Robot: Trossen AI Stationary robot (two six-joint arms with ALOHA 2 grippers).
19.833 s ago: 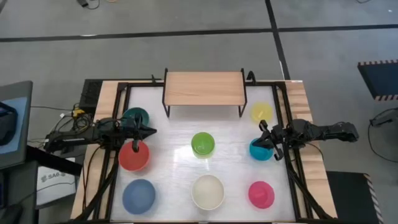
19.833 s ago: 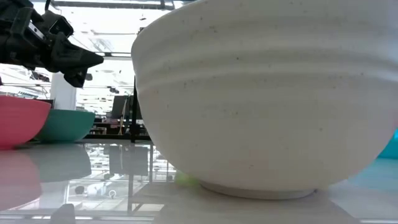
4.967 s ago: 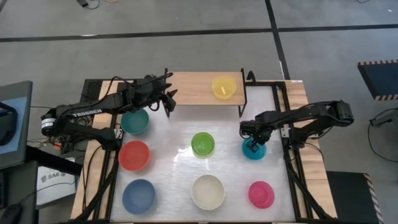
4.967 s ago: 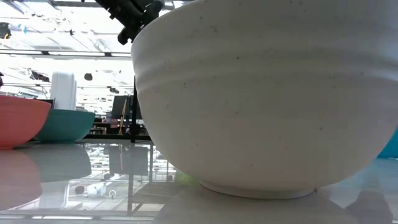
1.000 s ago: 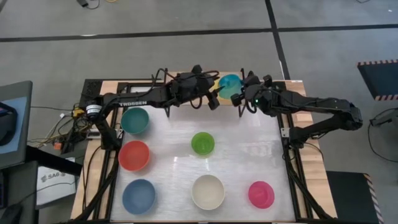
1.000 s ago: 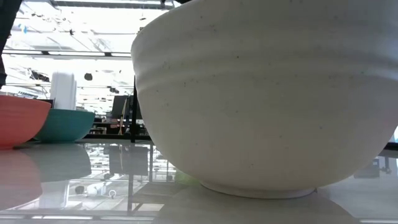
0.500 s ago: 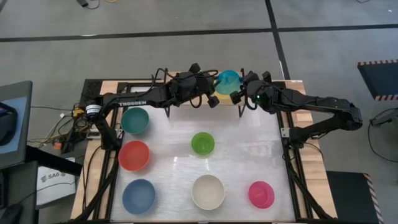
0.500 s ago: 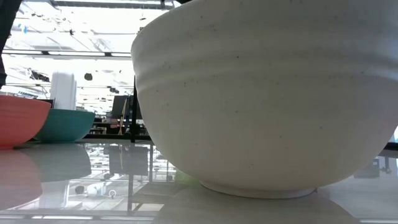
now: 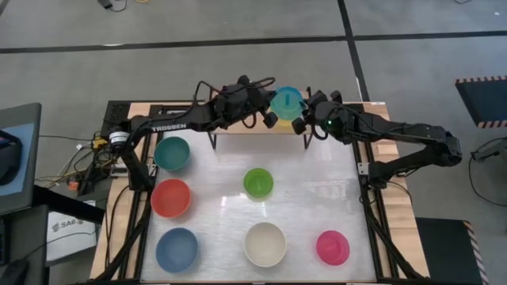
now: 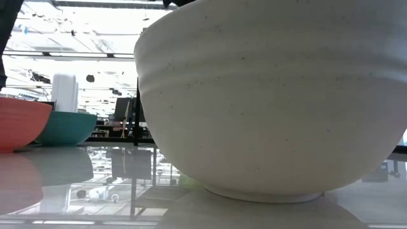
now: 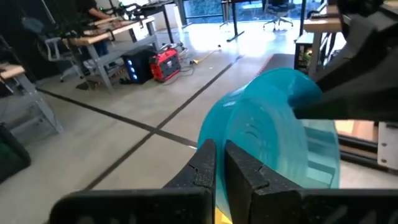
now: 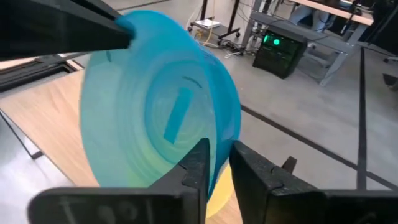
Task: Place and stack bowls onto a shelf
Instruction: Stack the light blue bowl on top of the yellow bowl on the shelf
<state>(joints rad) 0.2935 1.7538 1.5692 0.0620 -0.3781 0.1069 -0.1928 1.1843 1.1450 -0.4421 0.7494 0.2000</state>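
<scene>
The cyan bowl (image 9: 285,100) is held tipped over the right end of the shelf (image 12: 50,124), between both grippers. My left gripper (image 9: 272,109) is shut on its left rim and my right gripper (image 9: 300,119) is opening around its right rim. The yellow bowl (image 12: 219,200) shows only as a sliver under the cyan one. On the table stand the teal (image 9: 172,153), red (image 9: 171,197), blue (image 9: 176,249), green (image 9: 257,183), cream (image 9: 264,244) and pink (image 9: 333,248) bowls. The arms cover most of the shelf top. My left gripper (image 11: 219,163) pinches the cyan bowl's rim (image 11: 208,140) on the side toward the table's left, fingers coming level from the left. The bowl is tilted. My right gripper (image 12: 217,163) has the opposite rim (image 12: 231,134) between its two opening fingers, coming from the table's right. The bowl stands steeply tipped, its hollow toward this gripper.
The low view is filled by the cream bowl (image 10: 267,95), with the red bowl (image 10: 19,121) and teal bowl (image 10: 67,127) at its left. Black frame rails run along the table's left and right sides. Bare table lies between shelf and green bowl.
Both grippers have moved well toward the table's far edge with the cyan bowl between them. The bowl has been carried up over the shelf toward the far-left and tipped more steeply. The other bowls have stayed put.
</scene>
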